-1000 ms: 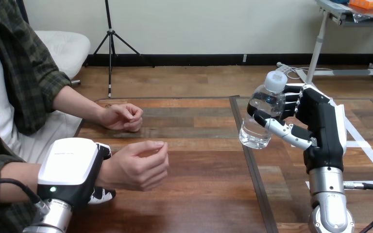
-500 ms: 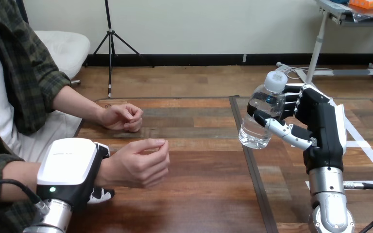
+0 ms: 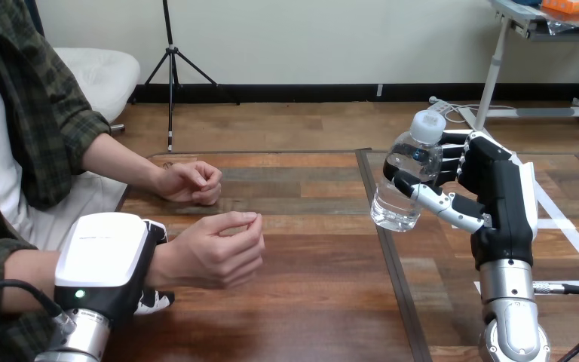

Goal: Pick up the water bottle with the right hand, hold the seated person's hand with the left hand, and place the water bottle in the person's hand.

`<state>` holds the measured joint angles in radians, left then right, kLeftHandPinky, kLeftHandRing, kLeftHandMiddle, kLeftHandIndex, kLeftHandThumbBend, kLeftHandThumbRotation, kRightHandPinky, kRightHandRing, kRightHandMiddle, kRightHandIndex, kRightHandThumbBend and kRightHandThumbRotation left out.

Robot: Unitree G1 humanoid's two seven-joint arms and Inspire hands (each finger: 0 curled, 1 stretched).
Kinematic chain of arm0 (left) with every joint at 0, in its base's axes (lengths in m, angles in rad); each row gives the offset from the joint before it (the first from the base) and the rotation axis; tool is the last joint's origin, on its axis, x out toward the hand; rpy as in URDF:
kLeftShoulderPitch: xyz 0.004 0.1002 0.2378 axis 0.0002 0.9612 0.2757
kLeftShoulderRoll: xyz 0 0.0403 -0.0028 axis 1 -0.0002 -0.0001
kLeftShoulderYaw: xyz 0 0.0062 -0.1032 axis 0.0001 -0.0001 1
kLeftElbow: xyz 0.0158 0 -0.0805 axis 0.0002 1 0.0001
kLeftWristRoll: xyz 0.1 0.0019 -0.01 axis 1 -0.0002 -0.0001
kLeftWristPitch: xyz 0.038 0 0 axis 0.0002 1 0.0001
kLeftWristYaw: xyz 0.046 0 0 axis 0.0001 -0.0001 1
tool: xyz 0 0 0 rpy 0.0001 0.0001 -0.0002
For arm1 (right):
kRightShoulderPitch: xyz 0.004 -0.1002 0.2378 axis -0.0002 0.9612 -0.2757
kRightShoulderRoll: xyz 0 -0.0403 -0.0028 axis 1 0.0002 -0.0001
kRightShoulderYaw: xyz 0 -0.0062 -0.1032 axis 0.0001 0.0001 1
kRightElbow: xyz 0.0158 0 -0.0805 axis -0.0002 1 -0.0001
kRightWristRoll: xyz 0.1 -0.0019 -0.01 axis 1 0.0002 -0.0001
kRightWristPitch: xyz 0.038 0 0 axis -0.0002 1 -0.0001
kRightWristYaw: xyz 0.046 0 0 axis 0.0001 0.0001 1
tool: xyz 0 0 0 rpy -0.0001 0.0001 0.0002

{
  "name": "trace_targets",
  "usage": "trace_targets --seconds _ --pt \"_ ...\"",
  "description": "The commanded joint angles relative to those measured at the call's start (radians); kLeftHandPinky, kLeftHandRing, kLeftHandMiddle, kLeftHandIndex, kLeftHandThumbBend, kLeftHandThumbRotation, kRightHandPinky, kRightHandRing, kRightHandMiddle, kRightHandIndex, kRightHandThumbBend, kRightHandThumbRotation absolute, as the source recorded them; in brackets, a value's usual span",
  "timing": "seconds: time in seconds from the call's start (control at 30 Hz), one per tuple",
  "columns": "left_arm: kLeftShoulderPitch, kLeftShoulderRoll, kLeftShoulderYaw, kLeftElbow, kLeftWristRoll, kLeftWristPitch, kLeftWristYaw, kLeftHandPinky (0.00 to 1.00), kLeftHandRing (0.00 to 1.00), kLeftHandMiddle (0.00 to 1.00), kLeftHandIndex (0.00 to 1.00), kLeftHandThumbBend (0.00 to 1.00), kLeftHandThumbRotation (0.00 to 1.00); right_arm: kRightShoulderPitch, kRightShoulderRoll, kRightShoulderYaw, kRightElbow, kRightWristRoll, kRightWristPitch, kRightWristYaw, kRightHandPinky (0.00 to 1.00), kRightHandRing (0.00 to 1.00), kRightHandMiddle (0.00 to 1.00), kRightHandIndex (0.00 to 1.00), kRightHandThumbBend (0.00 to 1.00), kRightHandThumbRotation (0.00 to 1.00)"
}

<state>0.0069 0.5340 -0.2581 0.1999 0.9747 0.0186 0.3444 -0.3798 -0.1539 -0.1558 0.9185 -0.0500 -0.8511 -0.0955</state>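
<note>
I am reporting my right hand [image 3: 497,192] gripping the water bottle [image 3: 409,177] clear of the floor [image 3: 309,302], cap tilting up-right, lying well right of the person's nearer hand [image 3: 215,253], whose wrist my left hand [image 3: 105,260] is clasping.

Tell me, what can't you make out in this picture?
Head view:
1. Person's wrist: mostly under the left robot hand's white shell.
2. Person's nearer hand: curled fingers hide its palm.
3. Right robot hand: the water bottle hides part of its grip.
</note>
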Motion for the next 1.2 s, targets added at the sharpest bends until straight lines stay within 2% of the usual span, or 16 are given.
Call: trace_targets --seconds 0.0,0.33,0.43,0.63,0.73,1.03,1.17 --pt "-0.030 0.009 0.006 -0.028 0.001 0.000 0.020 0.30 0.33 0.38 0.38 0.84 0.00 -0.052 0.000 0.000 -0.063 0.012 -0.034 -0.001 0.39 0.44 0.49 0.53 0.71 0.00" --pt "-0.027 0.008 0.009 -0.041 -0.008 -0.002 0.008 0.30 0.34 0.38 0.38 0.84 0.00 -0.053 -0.001 0.000 -0.060 0.018 -0.035 0.006 0.39 0.44 0.49 0.53 0.71 0.00" --pt "-0.028 0.003 0.014 -0.037 -0.022 -0.013 0.014 0.30 0.34 0.38 0.38 0.84 0.00 -0.053 0.003 -0.002 -0.063 0.033 -0.030 0.019 0.39 0.44 0.49 0.53 0.71 0.00" --pt "-0.033 0.002 0.009 -0.022 -0.024 -0.021 0.038 0.30 0.33 0.37 0.37 0.84 0.00 -0.056 0.001 -0.003 -0.055 0.027 -0.038 0.013 0.38 0.44 0.49 0.53 0.72 0.00" --pt "-0.033 0.000 0.010 -0.026 -0.027 -0.016 0.029 0.30 0.33 0.37 0.37 0.83 0.00 -0.054 -0.001 -0.002 -0.058 0.018 -0.032 0.006 0.38 0.44 0.49 0.53 0.72 0.00" --pt "-0.034 -0.002 0.011 -0.025 -0.032 -0.019 0.033 0.29 0.32 0.36 0.36 0.81 0.00 -0.058 0.004 -0.005 -0.055 0.038 -0.032 0.023 0.38 0.44 0.49 0.53 0.71 0.00" --pt "-0.034 -0.005 0.013 -0.028 -0.042 -0.019 0.027 0.29 0.32 0.36 0.36 0.81 0.00 -0.060 -0.003 -0.001 -0.049 0.011 -0.039 0.001 0.39 0.44 0.49 0.53 0.71 0.00"
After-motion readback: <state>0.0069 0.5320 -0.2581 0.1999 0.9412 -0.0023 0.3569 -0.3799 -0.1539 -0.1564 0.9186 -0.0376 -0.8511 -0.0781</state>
